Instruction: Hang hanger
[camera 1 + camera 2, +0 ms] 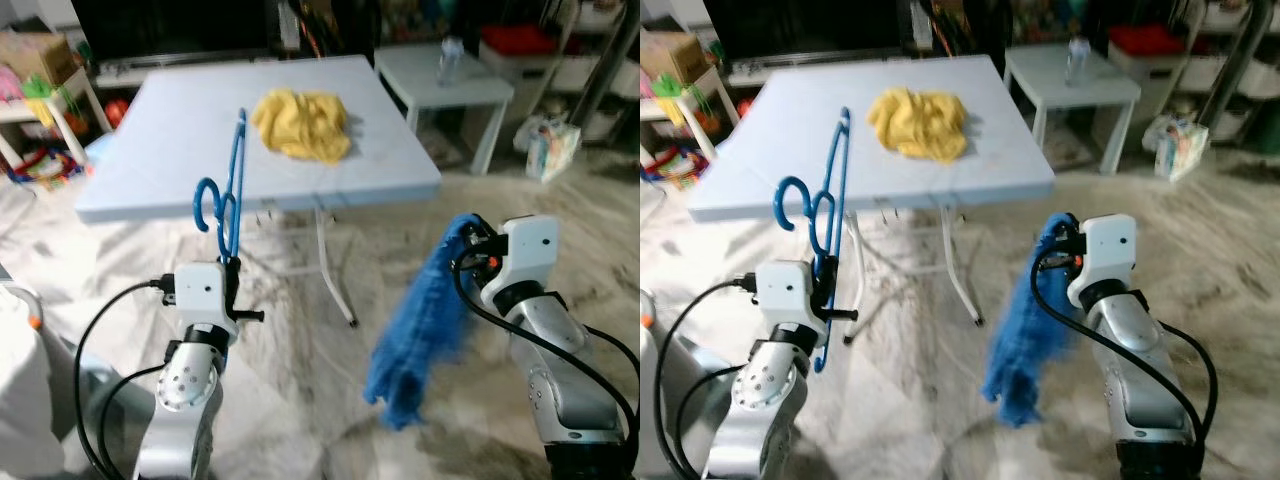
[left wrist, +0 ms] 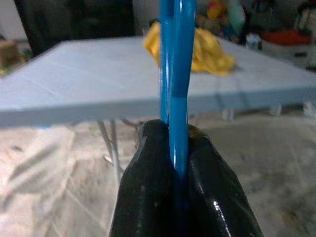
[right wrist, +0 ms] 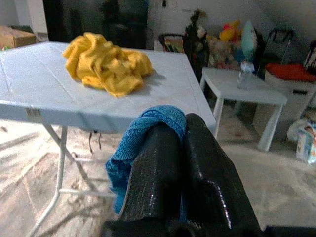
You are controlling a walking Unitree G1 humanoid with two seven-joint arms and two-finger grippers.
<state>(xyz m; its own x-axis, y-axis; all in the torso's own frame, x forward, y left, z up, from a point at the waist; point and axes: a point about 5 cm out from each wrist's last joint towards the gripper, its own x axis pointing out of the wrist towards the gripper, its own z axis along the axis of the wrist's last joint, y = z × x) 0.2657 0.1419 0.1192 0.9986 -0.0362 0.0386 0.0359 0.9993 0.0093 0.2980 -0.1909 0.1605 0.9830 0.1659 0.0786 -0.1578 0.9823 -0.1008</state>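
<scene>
My left gripper (image 1: 232, 262) is shut on a blue plastic hanger (image 1: 232, 180), which stands upright in front of the light blue folding table (image 1: 180, 150); its hook (image 1: 207, 203) curls to the left. In the left wrist view the hanger's bars (image 2: 177, 98) run up from between the black fingers (image 2: 148, 187). My right gripper (image 1: 470, 240) is shut on a blue towel (image 1: 420, 330) that hangs down toward the floor, right of the table. The right wrist view shows the towel (image 3: 133, 138) bunched at the fingers (image 3: 158, 168).
A crumpled yellow cloth (image 1: 303, 122) lies on the table. A small white side table (image 1: 450, 80) with a bottle (image 1: 450, 58) stands at the back right, and a bag (image 1: 550, 145) sits on the floor beyond. Toys and boxes (image 1: 40, 90) crowd the left.
</scene>
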